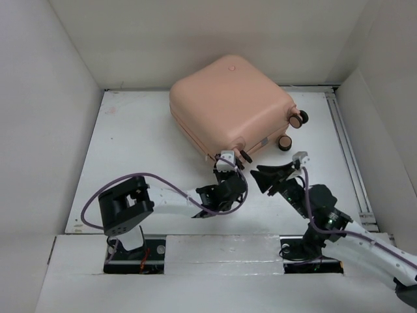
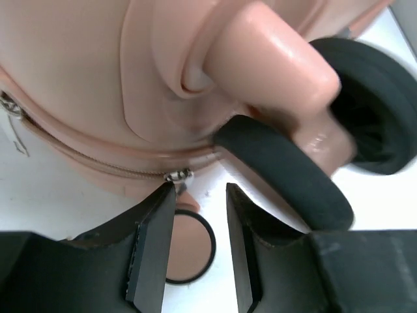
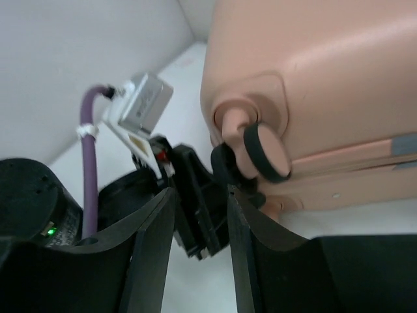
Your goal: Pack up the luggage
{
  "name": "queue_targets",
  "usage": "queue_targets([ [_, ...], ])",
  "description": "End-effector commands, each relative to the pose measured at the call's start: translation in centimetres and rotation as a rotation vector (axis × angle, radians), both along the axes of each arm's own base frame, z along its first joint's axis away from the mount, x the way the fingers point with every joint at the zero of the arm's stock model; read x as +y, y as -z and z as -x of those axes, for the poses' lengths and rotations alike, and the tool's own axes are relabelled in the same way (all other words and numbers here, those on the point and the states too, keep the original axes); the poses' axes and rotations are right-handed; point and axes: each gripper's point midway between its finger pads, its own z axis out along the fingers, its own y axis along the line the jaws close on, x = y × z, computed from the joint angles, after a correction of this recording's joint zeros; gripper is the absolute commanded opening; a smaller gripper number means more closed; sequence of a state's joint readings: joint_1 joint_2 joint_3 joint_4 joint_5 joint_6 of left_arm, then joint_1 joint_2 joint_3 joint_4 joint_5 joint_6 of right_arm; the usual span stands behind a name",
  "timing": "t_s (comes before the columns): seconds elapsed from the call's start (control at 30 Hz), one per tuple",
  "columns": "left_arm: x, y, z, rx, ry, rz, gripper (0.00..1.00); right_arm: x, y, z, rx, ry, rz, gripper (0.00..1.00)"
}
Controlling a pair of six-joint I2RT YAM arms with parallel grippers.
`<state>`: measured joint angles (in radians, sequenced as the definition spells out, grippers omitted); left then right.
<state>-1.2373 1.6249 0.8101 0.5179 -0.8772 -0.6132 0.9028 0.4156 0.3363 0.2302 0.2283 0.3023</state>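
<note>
Luggage (image 1: 231, 104) lies shut on the counter (image 1: 140, 143), at the far middle and turned at an angle, one broad peach shell facing up. Two wheels (image 1: 300, 119) stick out from its right end. Its near corner points toward the arms, and two more wheels sit there. The zipper (image 2: 85, 153) runs closed along the seam between the shells.

The left tool (image 1: 226, 168) is at that near corner, low over the counter. In the left wrist view its jaws stand partly apart with nothing between them, only bare counter and part of a wheel showing through the gap. The metal zip pull (image 2: 177, 175) sits right at the tip of one finger (image 2: 153, 241), but whether they touch cannot be told. A corner wheel (image 2: 280, 169) with a black tyre is just beyond the other finger.

The right tool (image 1: 260, 177) hovers just right of the left one, near the same corner, apart from the shell. Its jaws are likewise partly open and hold nothing. Through the gap, the right wrist view shows the left arm's black fingers and, above them, its silver camera box (image 3: 140, 104) with a purple cable (image 3: 88, 169).
</note>
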Motion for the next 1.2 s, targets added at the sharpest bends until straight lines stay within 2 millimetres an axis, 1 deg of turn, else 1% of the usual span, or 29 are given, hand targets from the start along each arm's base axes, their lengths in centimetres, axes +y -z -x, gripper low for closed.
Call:
queue_targets([
  [0.0, 0.6, -2.4, -1.7, -0.089, -0.129, 0.017, 0.33, 1.8, 2.7, 0.4, 0.076, -0.082, 0.131, 0.43],
  [0.07, 0.6, -1.9, -2.2, -0.1, -0.165, -0.019, 0.33, 2.0, 1.6, 0.4, 0.047, -0.094, 0.1, 0.43],
  [0.1, 0.4, -2.3, -2.5, -0.108, -0.187, -0.022, 0.32, 2.1, 2.1, 0.5, 0.054, -0.103, 0.108, 0.43],
  [0.13, 0.6, -1.6, -2.6, -0.105, -0.205, -0.044, 0.32, 1.9, 1.3, 0.7, 0.033, -0.103, 0.084, 0.43],
  [0.2, 1.1, -1.1, -2.7, -0.104, -0.24, -0.063, 0.3, 1.7, 1.2, 0.9, 0.024, -0.102, 0.075, 0.43],
  [0.27, 0.8, -1.2, -2.9, -0.109, -0.241, -0.042, 0.3, 1.4, 0.4, 1.2, 0.004, -0.102, 0.052, 0.43],
  [0.3, 1.0, -0.8, -2.9, -0.111, -0.247, -0.064, 0.3, 1.4, 0.4, 1.2, 0.004, -0.102, 0.052, 0.43],
  [0.33, 1.1, -1.0, -3.0, -0.118, -0.257, -0.055, 0.3, 1.2, 0.8, 1.3, 0.008, -0.102, 0.056, 0.43],
  [0.37, 0.8, -0.9, -3.1, -0.118, -0.257, -0.056, 0.29, 1.3, 0.5, 1.5, 0.001, -0.114, 0.051, 0.43],
  [0.4, 1.3, -0.5, -3.5, -0.125, -0.287, -0.066, 0.29, 1.4, 0.5, 1.6, 0.0, -0.123, 0.051, 0.43],
  [0.47, 1.3, -0.7, -3.8, -0.139, -0.315, -0.075, 0.27, 1.5, 0.5, 1.8, 0.004, -0.138, 0.046, 0.43],
  [0.5, 1.6, -0.2, -4.1, -0.133, -0.326, -0.081, 0.24, 1.5, 0.5, 1.9, 0.004, -0.138, 0.045, 0.43],
  [0.57, 1.4, -0.7, -4.2, -0.141, -0.34, -0.054, 0.22, 1.8, 0.5, 2.2, 0.008, -0.162, 0.041, 0.43],
  [0.6, 1.6, -0.8, -4.6, -0.143, -0.35, -0.044, 0.2, 2.0, 0.0, 2.5, 0.0, -0.182, 0.036, 0.43],
  [0.63, 1.7, -0.3, -4.5, -0.141, -0.35, -0.051, 0.18, 2.1, 0.0, 2.6, -0.001, -0.191, 0.036, 0.43],
  [0.7, 2.0, -0.3, -4.8, -0.141, -0.359, -0.052, 0.06, 2.2, 0.0, 2.8, -0.003, -0.203, 0.037, 0.45],
  [0.73, 2.4, -0.1, -5.1, -0.141, -0.368, -0.053, 0.0, 2.1, -0.7, 2.9, -0.015, -0.203, 0.024, 0.45],
  [0.77, 2.5, -0.4, -5.0, -0.143, -0.369, -0.039, 0.0, 2.1, -0.4, 2.9, -0.009, -0.203, 0.031, 0.46],
  [0.8, 3.1, -0.1, -4.8, -0.145, -0.366, -0.054, 0.0, 2.1, -0.4, 2.9, -0.009, -0.203, 0.031, 0.48],
  [0.87, 3.3, -1.2, -4.7, -0.157, -0.357, -0.006, 0.0, 2.0, 0.0, 2.5, 0.004, -0.182, 0.04, 0.53],
  [0.9, 3.9, -0.6, -4.3, -0.153, -0.343, -0.022, 0.0, 2.1, -0.8, 2.4, -0.002, -0.182, 0.033, 0.56],
  [0.93, 4.4, -0.7, -4.2, -0.156, -0.344, -0.009, 0.0, 2.3, -0.5, 1.9, 0.014, -0.168, 0.048, 0.62],
  [0.97, 4.4, -1.9, -4.1, -0.168, -0.332, 0.045, 0.0, 2.5, -0.5, 1.8, 0.02, -0.168, 0.054, 0.64],
  [1.0, 4.9, -2.3, -3.7, -0.179, -0.316, 0.069, 0.0, 2.7, -0.3, 1.0, 0.034, -0.142, 0.083, 0.69],
  [1.03, 5.3, -1.3, -3.5, -0.171, -0.297, 0.032, 0.0, 2.5, -1.1, 0.8, 0.025, -0.128, 0.071, 0.71],
  [1.07, 5.4, -2.0, -3.3, -0.178, -0.289, 0.06, 0.0, 2.9, -0.5, 0.1, 0.042, -0.112, 0.102, 0.73],
  [1.1, 5.4, -2.3, -3.2, -0.181, -0.277, 0.089, 0.0, 2.9, -0.7, -0.4, 0.05, -0.089, 0.106, 0.74],
  [1.13, 5.7, -1.9, -3.0, -0.18, -0.262, 0.076, 0.0, 3.2, -1.6, -0.6, 0.048, -0.089, 0.104, 0.75],
  [1.17, 5.8, -1.9, -3.0, -0.184, -0.261, 0.075, 0.0, 3.5, -1.0, -1.3, 0.069, -0.07, 0.126, 0.77],
])
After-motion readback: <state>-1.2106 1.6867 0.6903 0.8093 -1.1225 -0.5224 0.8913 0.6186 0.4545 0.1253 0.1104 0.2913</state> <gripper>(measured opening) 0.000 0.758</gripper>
